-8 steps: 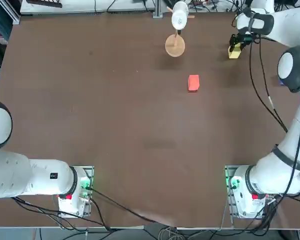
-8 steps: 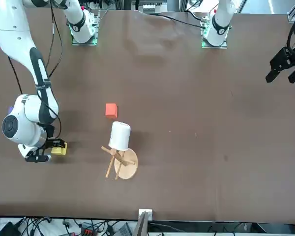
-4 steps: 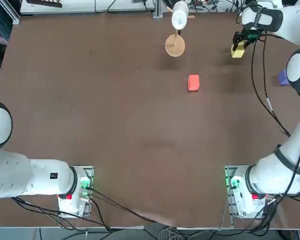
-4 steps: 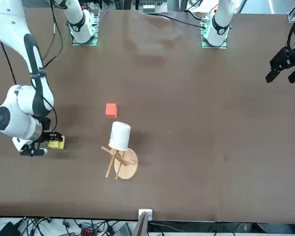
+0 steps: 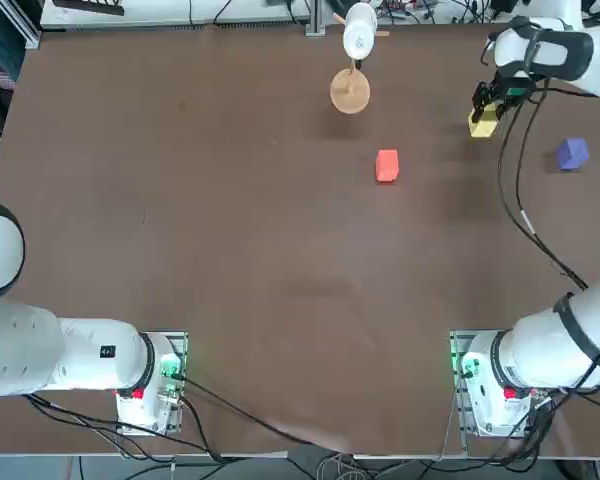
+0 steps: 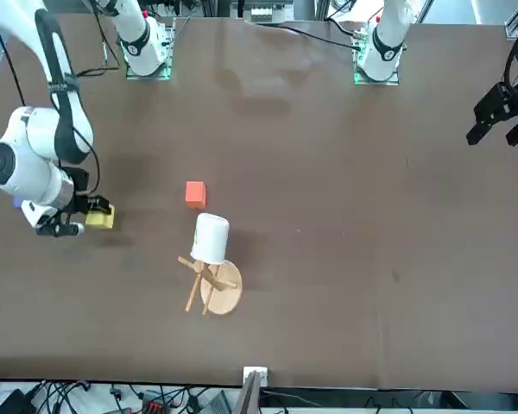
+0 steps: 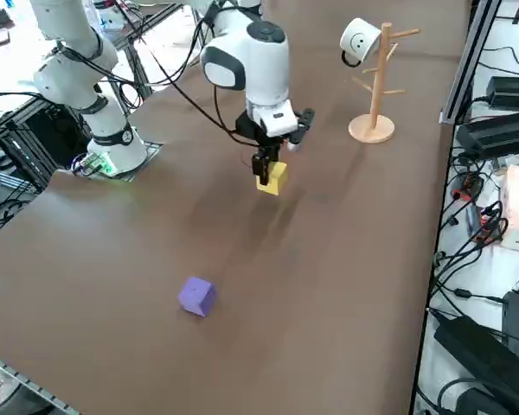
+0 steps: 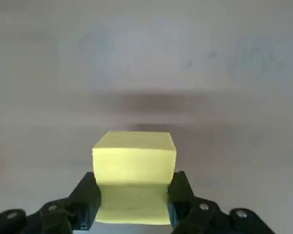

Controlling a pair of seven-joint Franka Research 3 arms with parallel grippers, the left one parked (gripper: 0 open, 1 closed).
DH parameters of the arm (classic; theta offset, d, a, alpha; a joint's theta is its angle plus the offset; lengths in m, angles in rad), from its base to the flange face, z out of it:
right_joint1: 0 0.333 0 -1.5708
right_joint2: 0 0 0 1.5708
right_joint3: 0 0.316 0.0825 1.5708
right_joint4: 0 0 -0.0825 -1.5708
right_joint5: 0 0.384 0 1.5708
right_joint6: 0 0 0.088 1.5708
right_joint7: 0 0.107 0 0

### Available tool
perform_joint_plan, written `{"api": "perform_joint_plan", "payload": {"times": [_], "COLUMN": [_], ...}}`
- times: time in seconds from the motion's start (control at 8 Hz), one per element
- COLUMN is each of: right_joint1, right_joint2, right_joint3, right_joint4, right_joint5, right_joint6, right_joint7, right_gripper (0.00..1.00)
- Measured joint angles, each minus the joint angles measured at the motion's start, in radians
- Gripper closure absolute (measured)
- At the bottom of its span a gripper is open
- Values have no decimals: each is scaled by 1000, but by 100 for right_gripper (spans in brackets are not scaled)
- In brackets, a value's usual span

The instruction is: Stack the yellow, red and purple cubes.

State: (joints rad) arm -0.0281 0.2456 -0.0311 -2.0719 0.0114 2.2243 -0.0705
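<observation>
Right end effector (image 7: 268, 166) first: we see it hanging above the far right part of the brown surface (image 5: 230, 250), its two black fingers (image 8: 86, 195) clamped on either side of the bright yellow matte cube (image 8: 134, 165). From the right side we see that yellow cube (image 7: 272, 177) lifted clear of the surface, with its shadow below it.

Next in size we note the round wooden-based stand with a white mug hanging on it at the far edge of the surface, upright, well apart from the end effector.

Then we come to the remaining small blocks. We find the orange-red matte cube (image 5: 386, 165) resting on the surface, near the stand and between it and the middle of the surface. We see the bluish purple matte cube (image 5: 572, 153) lying alone close to the right edge, well apart from the red one.
</observation>
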Motion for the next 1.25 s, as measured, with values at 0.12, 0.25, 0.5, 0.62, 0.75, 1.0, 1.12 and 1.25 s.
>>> {"api": "perform_joint_plan", "payload": {"times": [0.12,0.25,0.5,0.62,0.75,1.0,1.12,1.25], "right_joint1": [0,0,0,0,0,0,0,0], "right_joint2": [-46,-80,-112,-109,-99,-57,-34,-13], "right_joint3": [0,0,0,0,0,0,0,0], "right_joint4": [-65,-123,-226,-264,-291,-299,-288,-269], "right_joint5": [0,0,0,0,0,-1,-1,-1], "right_joint6": [4,24,117,172,222,297,323,332], "right_joint7": [0,0,0,0,0,-7,-9,-10], "right_gripper": [28,28,28,28,28,28,28,28]}}
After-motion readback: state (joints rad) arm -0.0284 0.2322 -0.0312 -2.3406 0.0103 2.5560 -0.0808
